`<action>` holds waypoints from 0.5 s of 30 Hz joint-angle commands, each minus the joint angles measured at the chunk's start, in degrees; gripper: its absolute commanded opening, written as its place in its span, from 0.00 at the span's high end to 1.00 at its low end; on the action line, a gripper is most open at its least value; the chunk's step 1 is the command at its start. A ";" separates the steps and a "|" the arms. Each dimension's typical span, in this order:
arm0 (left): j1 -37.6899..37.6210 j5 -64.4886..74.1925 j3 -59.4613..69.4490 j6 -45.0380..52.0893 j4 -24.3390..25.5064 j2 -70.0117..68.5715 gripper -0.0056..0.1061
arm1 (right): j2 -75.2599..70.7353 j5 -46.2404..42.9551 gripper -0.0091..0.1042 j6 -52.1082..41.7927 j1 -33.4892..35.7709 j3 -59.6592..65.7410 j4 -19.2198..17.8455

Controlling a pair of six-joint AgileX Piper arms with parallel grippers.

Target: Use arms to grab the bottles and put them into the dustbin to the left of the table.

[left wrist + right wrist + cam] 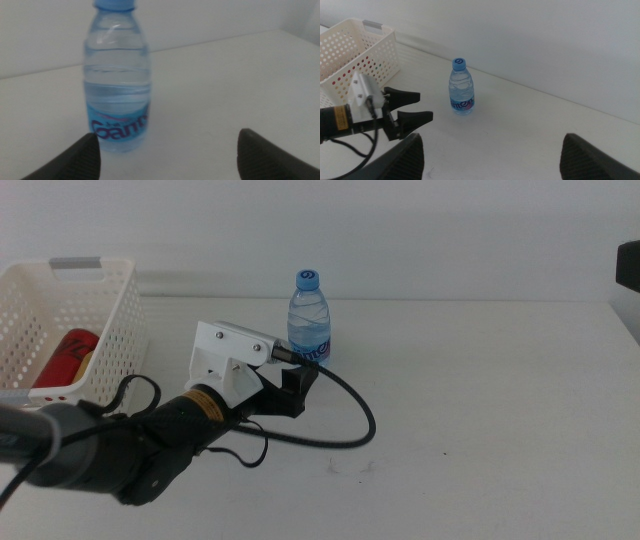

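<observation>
Only the middle view shows the red can [66, 352] lying in the dustbin [112, 308]. The left gripper [422, 106] gapes wide, empty, just short of the upright water bottle [309, 318] on the worktop [480, 410]. The right gripper [492, 150] waits, spread wide.

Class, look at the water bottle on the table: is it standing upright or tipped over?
Upright: the water bottle stands on its base, blue cap on top, on the table.
</observation>
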 commanded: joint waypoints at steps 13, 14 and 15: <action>2.21 -3.09 -15.68 3.58 -1.32 15.48 0.11 | -0.09 -0.56 0.26 -0.09 0.00 -0.39 -0.19; 2.21 -3.09 -17.25 3.58 -1.32 16.58 0.11 | -0.09 -0.56 0.26 -0.09 0.00 -0.39 -0.19; 2.21 -3.00 -18.43 3.58 -1.32 17.49 0.11 | -0.09 -0.56 0.26 -0.09 0.00 -0.39 -0.19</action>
